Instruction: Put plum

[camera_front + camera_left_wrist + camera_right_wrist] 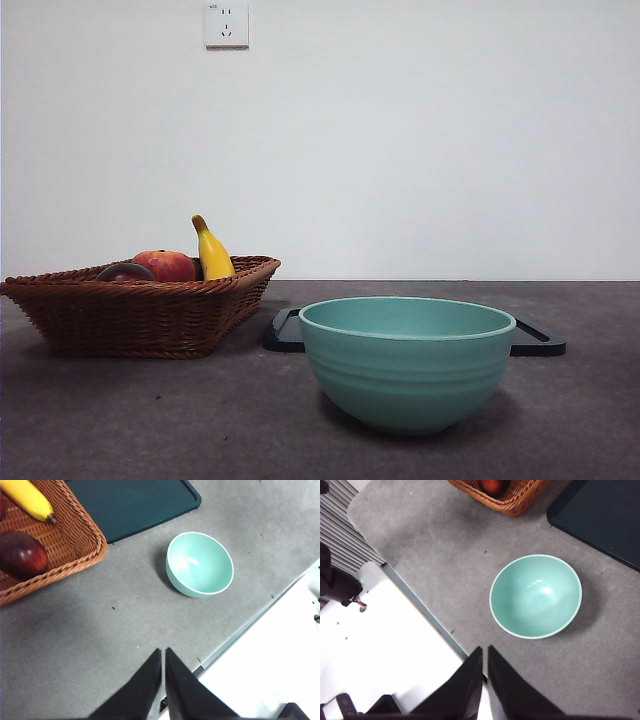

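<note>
Plum [22,555] lay in basket [75,540]; both pincers pressed together, idle. Left pincer [163,652] should spread, descend squarely onto it.

Left claw [163,655] and right claw [485,652], jaws together, high above table.

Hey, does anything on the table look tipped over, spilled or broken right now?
Nothing stands out. The bowl sits upright and empty, the basket holds the plum, a red fruit and a banana, and the tray lies flat.
</note>
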Robot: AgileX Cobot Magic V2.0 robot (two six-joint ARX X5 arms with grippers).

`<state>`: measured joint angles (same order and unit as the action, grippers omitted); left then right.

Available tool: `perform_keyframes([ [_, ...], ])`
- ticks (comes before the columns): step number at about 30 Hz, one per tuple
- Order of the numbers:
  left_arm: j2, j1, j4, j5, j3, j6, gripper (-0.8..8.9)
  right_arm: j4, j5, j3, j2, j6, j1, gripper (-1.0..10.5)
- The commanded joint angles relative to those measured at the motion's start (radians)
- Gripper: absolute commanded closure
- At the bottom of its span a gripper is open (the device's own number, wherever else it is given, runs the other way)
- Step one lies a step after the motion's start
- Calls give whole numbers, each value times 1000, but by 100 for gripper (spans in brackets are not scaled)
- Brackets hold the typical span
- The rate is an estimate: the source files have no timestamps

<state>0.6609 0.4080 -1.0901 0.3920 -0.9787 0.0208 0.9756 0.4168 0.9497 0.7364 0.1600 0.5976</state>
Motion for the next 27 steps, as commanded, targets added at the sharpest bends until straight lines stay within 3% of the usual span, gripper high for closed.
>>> perform_keyframes([
  [1,4,4,8,3,-9,13,805,-10,0,16,6,-13,9,941],
  [17,0,4,25,1,-11,20,805,-10,0,16,6,-13,9,941],
  [19,-12,2,43,-4,-11,71,805,-10,0,16,6,-13,9,941],
  [22,-53,-18,136,-5,-10,165,805,-10,0,16,6,-13,9,941],
  [27,-164,-142,500,-32,38,233,805,-10,0,16,6,-13,9,941],
])
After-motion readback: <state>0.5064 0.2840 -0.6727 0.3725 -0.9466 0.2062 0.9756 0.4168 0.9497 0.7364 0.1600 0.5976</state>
